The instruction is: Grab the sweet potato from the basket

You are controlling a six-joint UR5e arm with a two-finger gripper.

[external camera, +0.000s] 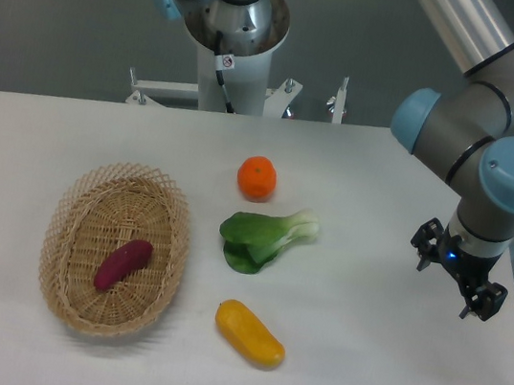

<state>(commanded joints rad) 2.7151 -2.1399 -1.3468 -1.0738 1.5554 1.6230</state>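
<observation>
The sweet potato point(122, 264) is a small magenta-purple tuber lying slantwise in the middle of the oval wicker basket point(64, 285) at the left of the white table. My gripper point(457, 278) hangs at the far right of the table, well away from the basket, with nothing in it. Its dark fingers point(484, 300) point down toward the table; from this angle I cannot make out how far apart they stand.
A round orange fruit point(257, 177) sits mid-table. A green bok choy point(265, 238) lies below it. A yellow-orange oblong vegetable point(249, 334) lies near the front, right of the basket. The arm's base column point(233, 44) stands behind the table's far edge.
</observation>
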